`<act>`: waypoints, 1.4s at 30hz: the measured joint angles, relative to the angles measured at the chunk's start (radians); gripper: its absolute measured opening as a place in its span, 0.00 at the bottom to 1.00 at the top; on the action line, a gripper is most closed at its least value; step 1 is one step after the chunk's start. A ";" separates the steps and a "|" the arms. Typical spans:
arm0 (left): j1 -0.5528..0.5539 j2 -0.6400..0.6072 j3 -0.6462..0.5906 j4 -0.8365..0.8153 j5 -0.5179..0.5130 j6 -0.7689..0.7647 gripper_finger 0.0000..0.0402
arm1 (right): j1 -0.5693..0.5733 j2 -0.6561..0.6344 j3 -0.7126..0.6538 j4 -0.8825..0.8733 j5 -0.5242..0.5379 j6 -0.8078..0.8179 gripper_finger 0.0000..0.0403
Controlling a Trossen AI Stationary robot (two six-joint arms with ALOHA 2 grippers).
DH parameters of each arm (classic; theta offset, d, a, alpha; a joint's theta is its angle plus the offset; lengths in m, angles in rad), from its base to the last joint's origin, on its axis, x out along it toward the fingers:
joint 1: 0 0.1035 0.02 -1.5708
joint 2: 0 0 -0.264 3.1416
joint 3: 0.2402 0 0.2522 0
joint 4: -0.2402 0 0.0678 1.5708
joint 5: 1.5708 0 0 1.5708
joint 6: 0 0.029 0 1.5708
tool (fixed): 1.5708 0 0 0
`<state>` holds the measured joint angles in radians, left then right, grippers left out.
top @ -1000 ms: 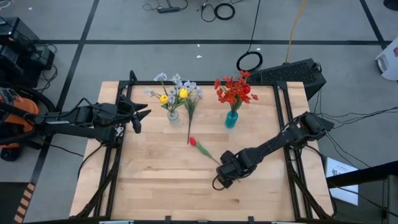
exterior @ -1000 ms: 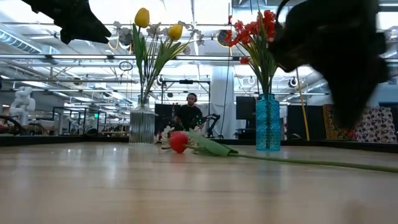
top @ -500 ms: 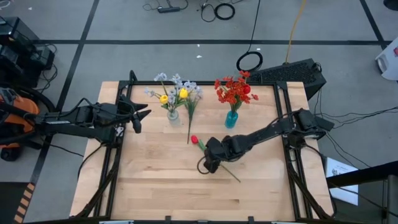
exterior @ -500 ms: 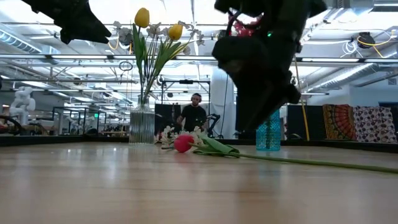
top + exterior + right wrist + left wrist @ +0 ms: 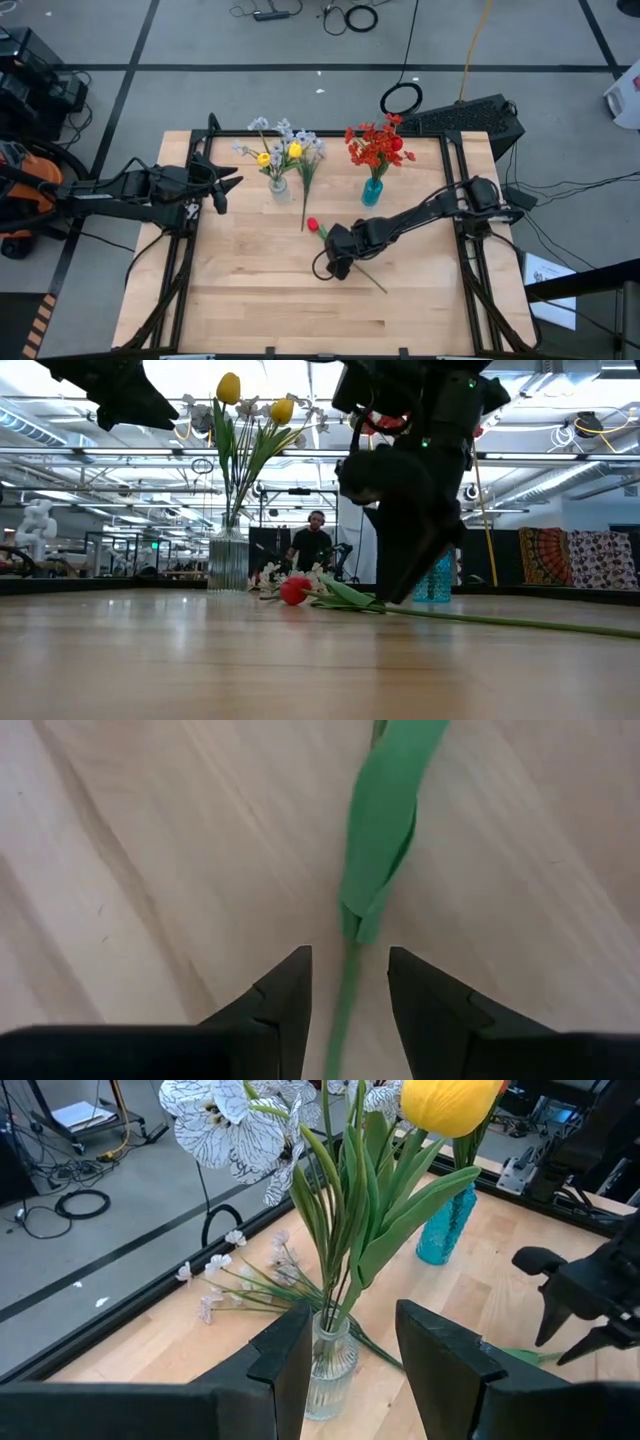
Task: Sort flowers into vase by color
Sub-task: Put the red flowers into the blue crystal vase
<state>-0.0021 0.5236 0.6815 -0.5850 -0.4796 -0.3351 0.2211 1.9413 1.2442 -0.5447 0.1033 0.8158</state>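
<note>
The right gripper (image 5: 336,262) is low over the table (image 5: 250,300), near its middle, and its fingers (image 5: 283,995) are open on both sides of the green stem of the red tulip (image 5: 313,226), not closed on it. The tulip lies flat on the wood, with its red bud just in front of the clear vase (image 5: 278,184) and its stem running away under the gripper. Beside the clear vase a pale wispy spray (image 5: 305,180) also lies on the table. The clear vase holds yellow tulips (image 5: 294,150) and pale sprays. To its right stands the blue vase (image 5: 372,190) with red flowers (image 5: 377,145). The left gripper (image 5: 222,186) waits left of the clear vase, fingers open and holding nothing.
</note>
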 joint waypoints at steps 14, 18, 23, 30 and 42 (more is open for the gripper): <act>0.000 0.000 0.000 0.000 -0.001 0.001 0.38 | 0.000 0.062 0.005 -0.028 0.006 0.014 0.06; 0.000 0.000 0.000 0.000 -0.002 0.001 0.38 | 0.000 0.062 0.005 -0.043 0.006 0.065 0.02; 0.000 0.000 0.000 0.000 -0.002 0.002 0.38 | 0.030 -0.001 -0.006 -0.080 0.039 0.148 0.00; 0.000 0.000 0.000 0.001 -0.001 0.001 0.38 | 0.132 -0.208 -0.003 -0.094 0.356 0.165 0.00; 0.000 0.000 0.000 0.004 0.001 0.007 0.38 | 0.254 -0.415 -0.002 -0.215 0.729 0.257 0.00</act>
<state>-0.0024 0.5232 0.6815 -0.5812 -0.4782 -0.3278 0.4751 1.5260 1.2423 -0.7595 0.8326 1.0732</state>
